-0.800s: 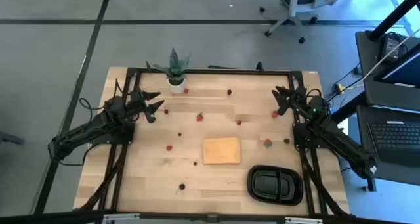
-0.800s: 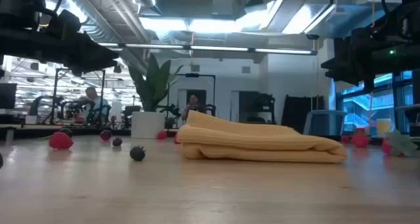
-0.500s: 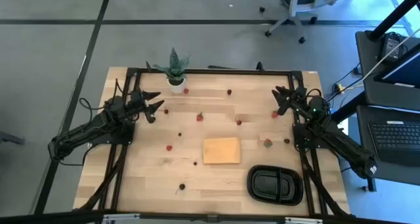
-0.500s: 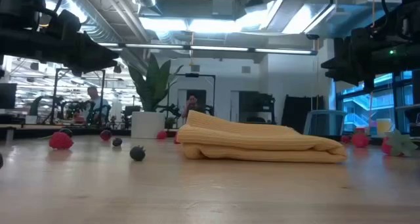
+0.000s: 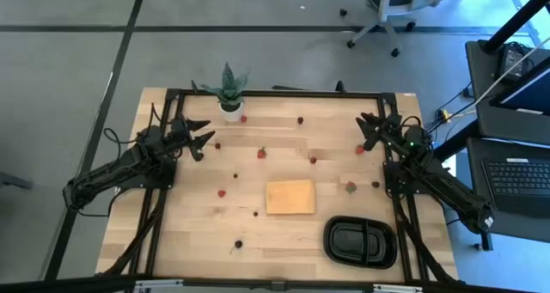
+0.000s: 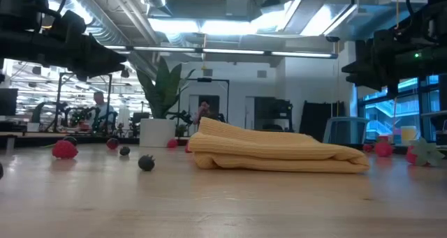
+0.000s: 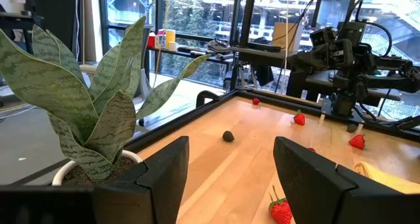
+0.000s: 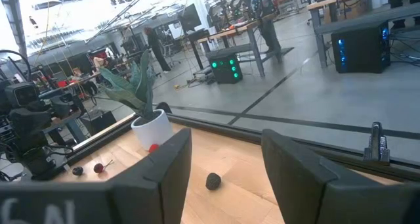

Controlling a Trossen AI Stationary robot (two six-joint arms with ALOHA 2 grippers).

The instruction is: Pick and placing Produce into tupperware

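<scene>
Small red and dark berries lie scattered on the wooden table, among them a red strawberry [image 5: 262,153], a red one [image 5: 222,192] and a dark one [image 5: 239,243]. The black two-compartment tray [image 5: 360,241] sits at the near right of the table. My left gripper [image 5: 204,130] hovers open above the far left of the table, beside the potted plant. My right gripper [image 5: 367,131] hovers open above the far right. In the left wrist view a strawberry [image 7: 281,209] lies just ahead of the fingers; the right wrist view shows a dark berry [image 8: 213,180].
A potted spiky plant [image 5: 229,91] stands at the far edge, left of middle. A tan folded pad [image 5: 290,197] lies mid-table and fills the middle of the low view [image 6: 279,154]. A black frame rims the table. People show in the room behind.
</scene>
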